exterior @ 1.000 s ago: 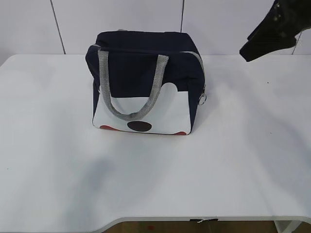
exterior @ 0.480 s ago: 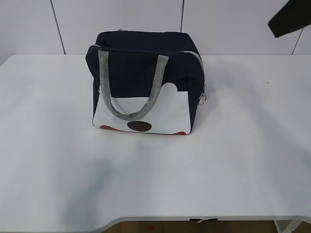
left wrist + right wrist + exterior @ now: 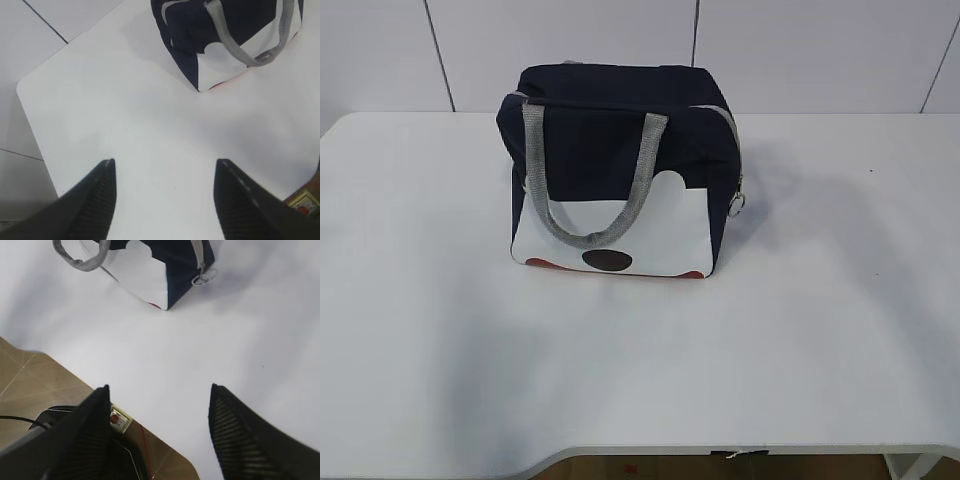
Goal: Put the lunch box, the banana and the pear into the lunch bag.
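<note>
Lunch bag (image 3: pixel 620 170) stands upright at the far middle of the white table (image 3: pixel 800 340), white panel and grey handle (image 3: pixel 590 180) facing near, zipper ring pull (image 3: pixel 738 204) hanging at its right end. Zipper looks closed along the top. Lunch box, banana and pear: not visible in any view (presumably inside already, though the closed bag hides them).

Left gripper (image 3: pixel 165 200) hovers high over the near-left table, jaws apart, holding nothing. Right gripper (image 3: pixel 160 430) hovers over the near-right edge, jaws apart, empty too.

Judgement: packing appears finished. Doing this step well means parking both arms well apart from the bag, not snagging the handle or ring pull.
</note>
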